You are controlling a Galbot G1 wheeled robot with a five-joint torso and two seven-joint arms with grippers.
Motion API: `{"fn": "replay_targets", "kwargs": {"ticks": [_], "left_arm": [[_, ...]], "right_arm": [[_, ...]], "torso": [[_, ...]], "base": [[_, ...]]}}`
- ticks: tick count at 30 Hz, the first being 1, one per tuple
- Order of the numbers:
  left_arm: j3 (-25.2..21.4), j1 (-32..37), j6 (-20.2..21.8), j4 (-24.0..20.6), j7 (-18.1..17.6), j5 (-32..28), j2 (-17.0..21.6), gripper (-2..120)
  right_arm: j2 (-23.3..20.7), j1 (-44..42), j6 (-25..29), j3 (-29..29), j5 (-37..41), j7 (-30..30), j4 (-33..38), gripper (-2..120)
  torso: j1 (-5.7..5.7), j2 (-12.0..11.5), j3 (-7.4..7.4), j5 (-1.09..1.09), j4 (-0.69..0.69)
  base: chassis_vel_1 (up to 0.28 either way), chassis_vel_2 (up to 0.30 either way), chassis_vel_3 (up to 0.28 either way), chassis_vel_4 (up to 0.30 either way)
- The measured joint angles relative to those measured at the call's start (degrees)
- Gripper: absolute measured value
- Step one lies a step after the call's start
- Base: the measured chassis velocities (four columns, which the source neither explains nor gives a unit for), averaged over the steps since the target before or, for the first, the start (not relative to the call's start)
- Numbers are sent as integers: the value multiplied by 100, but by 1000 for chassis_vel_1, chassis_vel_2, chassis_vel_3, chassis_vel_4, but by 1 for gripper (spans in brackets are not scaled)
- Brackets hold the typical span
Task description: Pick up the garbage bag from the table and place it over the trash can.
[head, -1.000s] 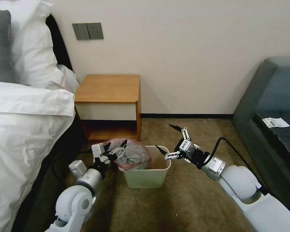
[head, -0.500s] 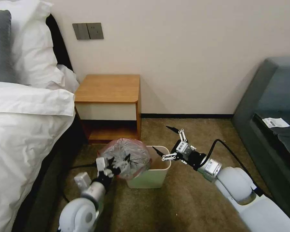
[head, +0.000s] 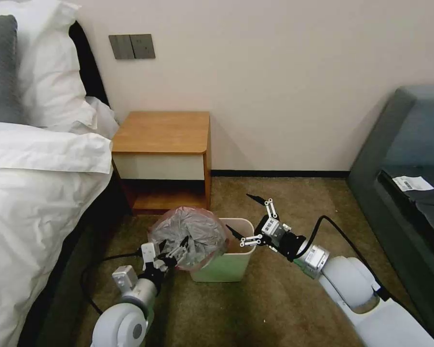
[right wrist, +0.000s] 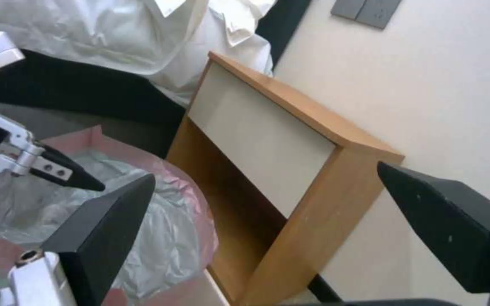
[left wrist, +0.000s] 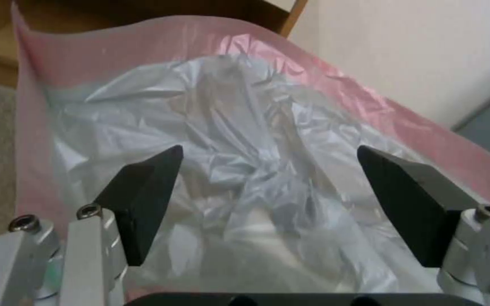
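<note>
Brown carpet [head: 284,299] underfoot, wooden nightstand [head: 161,132] against the wall. Garbage bag [head: 190,236] draped over the left half of the trash can [head: 226,267]. Left pincer [head: 172,249] spread wide at the bag, gripping nothing. Right pincer [head: 246,217] wide open too, beside the can's right rim.
</note>
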Motion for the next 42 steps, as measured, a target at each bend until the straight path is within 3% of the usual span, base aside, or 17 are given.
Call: {"fn": "replay_targets", "kwargs": {"ticks": [11,17,21,25,28,42], "left_arm": [[-18,-178,616,280,30,-99,273,79],[102,-337,720,378,70,-155,436,79],[262,-457,750,534,71,-196,568,65],[313,-479,734,612,81,-202,614,58],[374,-485,715,690,101,-199,665,46],[432,-450,686,762,6,-36,632,14]], "right_arm": [[92,-67,167,107,-5,-3,-149,100],[152,-46,182,97,-16,-7,-188,100],[180,-67,199,95,-29,-8,-192,100],[178,-88,204,115,-30,-9,-180,100],[136,-120,206,174,-19,-9,-147,100],[73,-94,207,115,-18,2,-121,100]], "torso": [[0,0,0,-1,1],[0,0,0,0,1],[0,0,0,0,0],[0,1,-1,3,1],[0,2,-2,5,2],[0,-1,2,-3,0]], "base": [[0,0,0,0],[0,0,0,0],[0,0,0,0],[0,0,0,0],[0,0,0,0],[0,0,0,0]]}}
